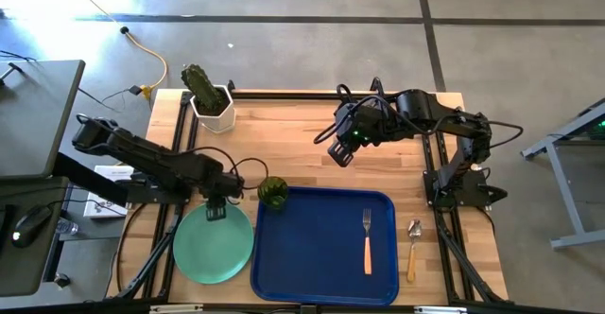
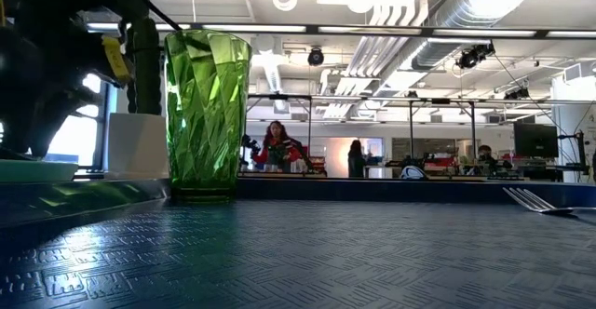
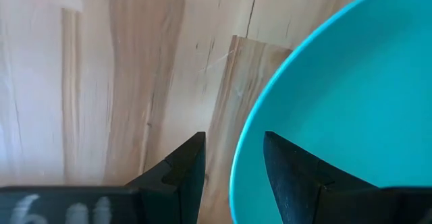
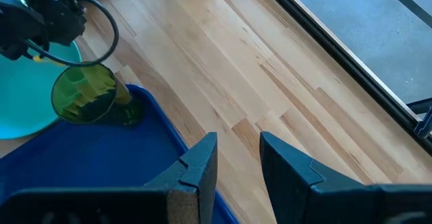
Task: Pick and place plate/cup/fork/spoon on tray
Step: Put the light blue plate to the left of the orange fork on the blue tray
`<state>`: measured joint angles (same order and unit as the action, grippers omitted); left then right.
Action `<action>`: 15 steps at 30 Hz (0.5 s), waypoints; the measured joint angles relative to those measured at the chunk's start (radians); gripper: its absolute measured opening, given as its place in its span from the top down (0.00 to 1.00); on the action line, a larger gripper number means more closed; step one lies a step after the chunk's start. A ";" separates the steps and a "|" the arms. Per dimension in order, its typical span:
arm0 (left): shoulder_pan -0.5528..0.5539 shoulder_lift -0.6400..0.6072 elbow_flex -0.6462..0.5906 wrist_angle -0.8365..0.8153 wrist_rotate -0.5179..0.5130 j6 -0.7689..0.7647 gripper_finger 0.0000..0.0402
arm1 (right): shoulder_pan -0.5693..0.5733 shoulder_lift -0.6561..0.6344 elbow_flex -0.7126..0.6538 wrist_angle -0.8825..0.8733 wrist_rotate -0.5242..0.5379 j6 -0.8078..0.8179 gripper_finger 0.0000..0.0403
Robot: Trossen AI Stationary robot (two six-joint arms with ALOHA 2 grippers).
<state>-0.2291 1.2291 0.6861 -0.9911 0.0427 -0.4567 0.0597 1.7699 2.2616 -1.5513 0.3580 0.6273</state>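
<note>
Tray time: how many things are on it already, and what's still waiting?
Two are on the tray: the cup in its corner and the fork. The left gripper has its open fingers either side of the plate's rim. The spoon still lies on the table. The right gripper hovers open, empty.

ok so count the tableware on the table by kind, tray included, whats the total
round mint-green plate, beside the tray: 1
translucent olive-green plastic cup, on the tray's corner: 1
orange-handled metal fork, on the tray: 1
orange-handled metal spoon, on the wood: 1
dark blue rectangular plastic tray: 1
total: 5
</note>
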 joint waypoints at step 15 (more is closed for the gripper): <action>0.000 -0.149 0.000 -0.167 0.045 -0.475 0.66 | 0.000 -0.001 0.000 0.000 0.001 -0.034 0.74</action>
<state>-0.2295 1.0796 0.6861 -1.1578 0.0879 -0.9320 0.0597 1.7692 2.2616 -1.5513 0.3588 0.5929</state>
